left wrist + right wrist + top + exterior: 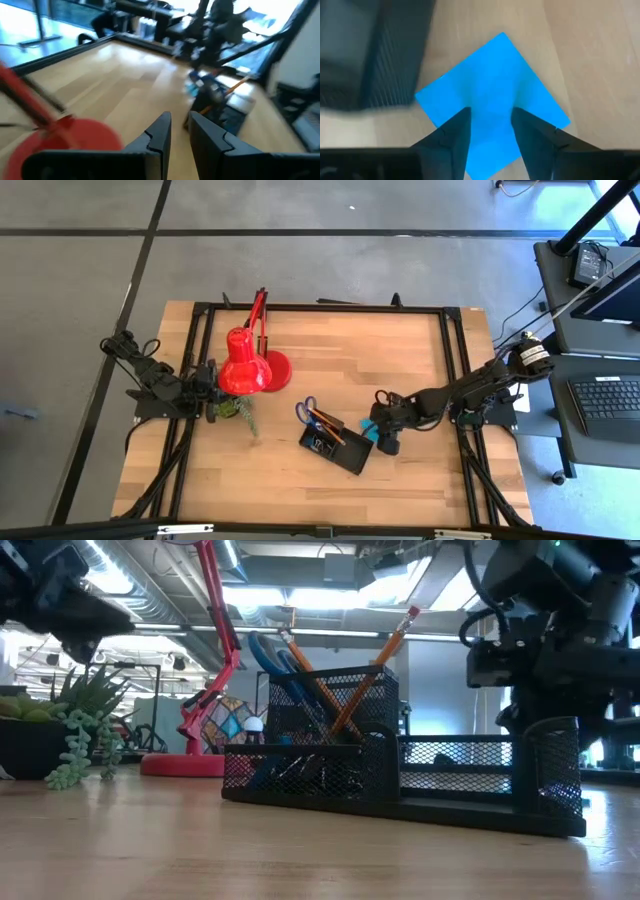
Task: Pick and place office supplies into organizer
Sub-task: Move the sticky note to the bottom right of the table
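Near the middle of the surface's right half, we see the right end effector (pixel 490 125) poised directly over the light-blue note pad (pixel 492 95), its two fingers (pixel 452 137) parted with a gap between them and nothing held; whether the tips touch the pad we cannot tell. The note pad (pixel 368 432) lies flat on the wooden surface (pixel 330 360), turned like a diamond, just beside the end of the black organizer (pixel 335 448) that points toward the right edge. The organizer sits at an angle toward the front edge, and in its tall compartment stand the blue-handled scissors (pixel 270 658) and orange pencils (pixel 385 655), leaning out of the top. The long mesh compartment (pixel 455 775) beside them looks open.

At the left edge, the left end effector (pixel 177 137) hovers close to the red desk lamp (pixel 243 368) and the small potted plant (pixel 232 410), its fingers a narrow gap apart and gripping nothing.

Between the lamp's base and the organizer we find bare wood, and the far right corner behind the right arm is likewise open. A black frame (pixel 452 370) runs along the surface's edges.
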`<state>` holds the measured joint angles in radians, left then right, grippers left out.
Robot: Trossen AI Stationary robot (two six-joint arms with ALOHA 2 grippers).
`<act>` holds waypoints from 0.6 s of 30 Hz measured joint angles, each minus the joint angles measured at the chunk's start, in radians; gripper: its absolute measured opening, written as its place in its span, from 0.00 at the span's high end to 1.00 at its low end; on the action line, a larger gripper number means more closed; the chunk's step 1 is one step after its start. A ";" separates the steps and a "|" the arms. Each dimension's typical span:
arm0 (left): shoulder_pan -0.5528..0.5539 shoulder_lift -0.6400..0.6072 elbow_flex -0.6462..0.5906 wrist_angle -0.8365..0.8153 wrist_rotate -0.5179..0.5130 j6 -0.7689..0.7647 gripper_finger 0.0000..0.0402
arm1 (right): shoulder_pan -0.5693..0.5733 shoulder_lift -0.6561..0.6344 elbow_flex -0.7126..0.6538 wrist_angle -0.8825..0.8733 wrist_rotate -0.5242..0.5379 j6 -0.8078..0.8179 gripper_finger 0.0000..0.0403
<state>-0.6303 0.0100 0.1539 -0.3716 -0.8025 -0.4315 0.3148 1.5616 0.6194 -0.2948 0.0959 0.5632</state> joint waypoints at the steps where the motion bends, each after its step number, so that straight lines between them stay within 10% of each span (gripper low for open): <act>1: 0.000 0.000 0.000 0.026 0.016 0.010 0.84 | 0.000 0.000 -0.015 0.039 0.000 0.013 0.62; 8: 0.000 0.099 0.000 0.273 0.121 0.214 0.85 | 0.013 -0.003 -0.053 0.148 0.049 0.030 0.62; 18: 0.031 0.677 0.035 0.638 0.186 0.271 0.86 | 0.012 -0.003 -0.051 0.140 -0.003 0.094 0.62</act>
<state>-0.5991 0.6869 0.1889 0.2667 -0.6167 -0.1608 0.3272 1.5589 0.5686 -0.1543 0.0934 0.6573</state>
